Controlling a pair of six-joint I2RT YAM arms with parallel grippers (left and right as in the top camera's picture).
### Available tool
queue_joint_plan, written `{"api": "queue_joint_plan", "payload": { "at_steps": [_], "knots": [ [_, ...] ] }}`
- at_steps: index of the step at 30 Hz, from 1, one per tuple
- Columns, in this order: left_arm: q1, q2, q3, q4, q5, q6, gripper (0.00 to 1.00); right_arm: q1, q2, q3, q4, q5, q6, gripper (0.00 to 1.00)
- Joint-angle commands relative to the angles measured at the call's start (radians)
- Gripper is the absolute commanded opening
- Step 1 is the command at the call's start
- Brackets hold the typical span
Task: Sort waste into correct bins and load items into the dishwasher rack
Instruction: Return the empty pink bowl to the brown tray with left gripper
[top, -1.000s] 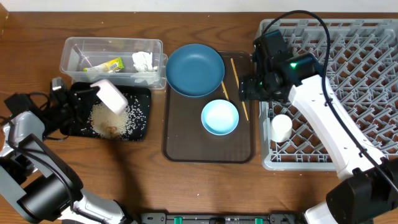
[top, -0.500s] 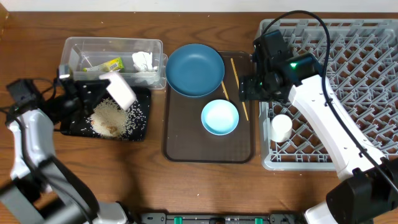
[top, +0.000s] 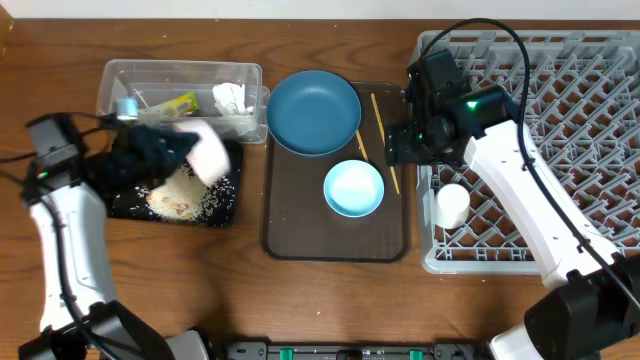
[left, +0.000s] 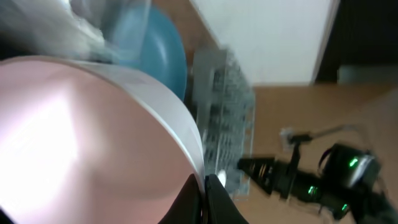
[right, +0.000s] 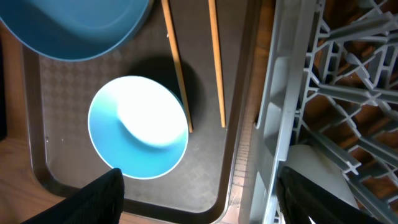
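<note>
The white bowl (top: 208, 152) has shifted right, tilted over the black tray (top: 118, 205), gripped by the left hand (top: 172, 148); right hand (top: 400, 143) wide open.

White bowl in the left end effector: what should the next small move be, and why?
Probably lift the white bowl clear of the black tray and start it rightward toward the brown tray. The left wrist view shows its inside bare, and the rice lies heaped in the tray, so the tipping looks done.
</note>
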Motion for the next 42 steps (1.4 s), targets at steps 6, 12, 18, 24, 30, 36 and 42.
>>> {"api": "queue_joint_plan", "payload": {
  "at_steps": [6,12,18,24,30,36,42],
  "knots": [
    [-0.454,-0.071,0.013,-0.183,-0.491,0.117,0.06,-0.004,0.006,-0.006,0.0,0.014,-0.016,0.77],
    [-0.756,-0.031,-0.011,-0.185,-0.744,0.025,0.06,-0.004,0.006,-0.006,0.0,0.017,-0.016,0.77],
    [-0.949,0.049,-0.011,-0.159,-0.908,-0.061,0.06,-0.004,0.006,-0.006,0.0,0.017,-0.017,0.77],
    [-1.043,0.15,-0.011,-0.115,-0.928,-0.069,0.07,-0.004,0.006,-0.006,0.0,0.018,-0.017,0.77],
    [-1.066,0.196,-0.011,-0.092,-0.921,-0.096,0.14,-0.004,0.006,-0.006,0.0,0.017,-0.016,0.77],
    [-1.065,0.174,0.002,-0.086,-0.921,-0.102,0.34,-0.003,0.006,-0.006,0.005,0.017,-0.016,0.76],
    [-1.063,0.127,0.033,-0.086,-0.925,-0.1,0.42,-0.003,0.006,-0.006,0.024,-0.002,-0.016,0.76]
  ]
}}
